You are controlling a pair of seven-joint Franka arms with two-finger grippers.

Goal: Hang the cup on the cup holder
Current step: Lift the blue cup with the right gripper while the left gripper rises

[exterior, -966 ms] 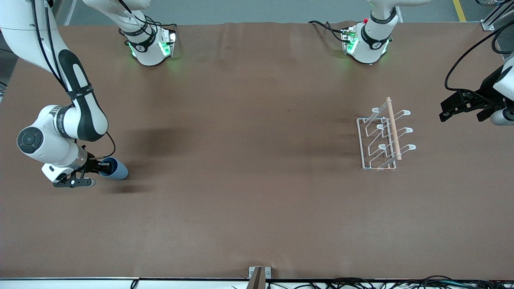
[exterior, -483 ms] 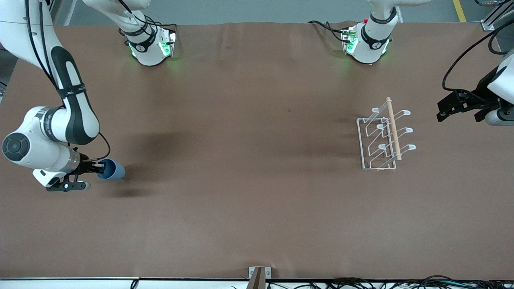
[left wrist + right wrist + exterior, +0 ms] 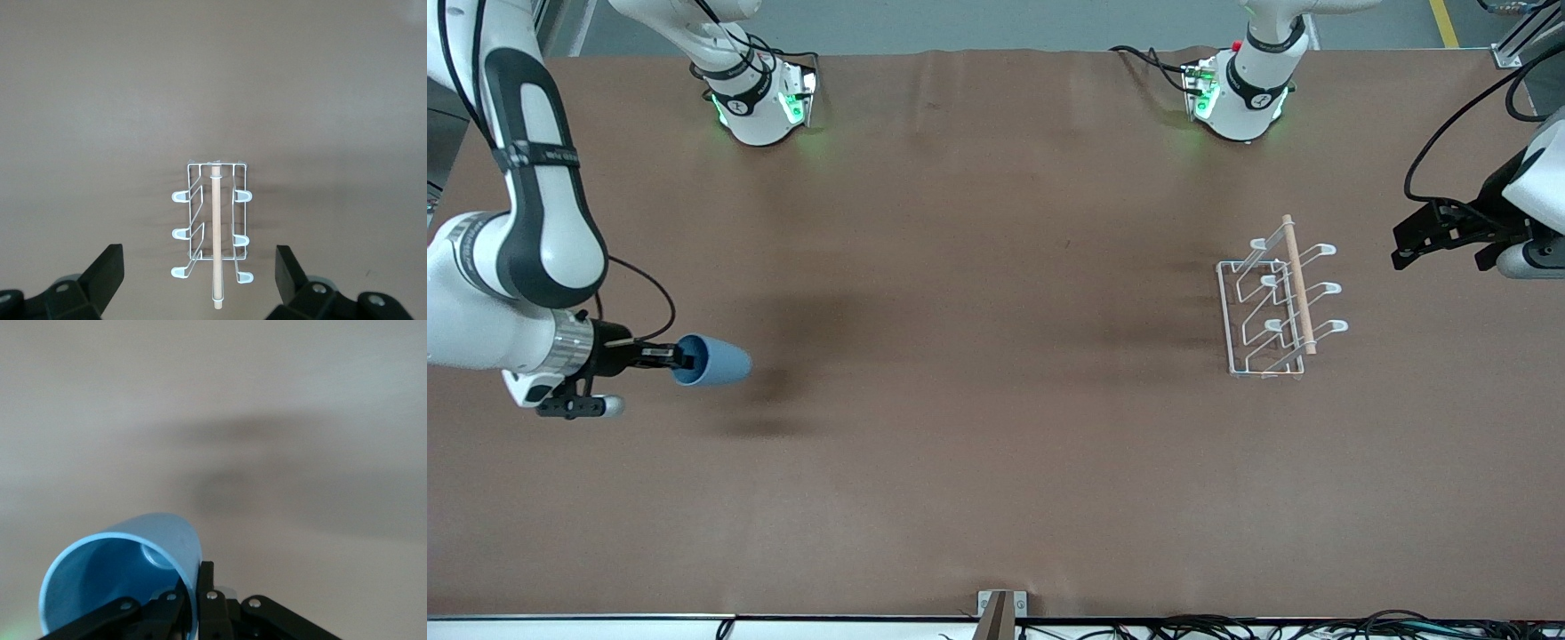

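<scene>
My right gripper (image 3: 680, 359) is shut on the rim of the light-blue cup (image 3: 713, 361) and holds it on its side above the table at the right arm's end. In the right wrist view the cup (image 3: 127, 570) shows its open mouth, with one finger inside the rim and one outside. The cup holder (image 3: 1276, 298), a white wire rack with a wooden rod, stands on the table toward the left arm's end. My left gripper (image 3: 1405, 251) hangs open and empty beside the rack. The left wrist view shows the rack (image 3: 213, 227) between the spread fingers.
The brown table mat (image 3: 978, 356) spreads between the cup and the rack. The two arm bases (image 3: 760, 98) stand along the table's edge farthest from the front camera. Cables lie along the edge nearest the camera.
My right gripper has lifted the cup off the table and carried it a little toward the rack's end. The left gripper has barely moved.
</scene>
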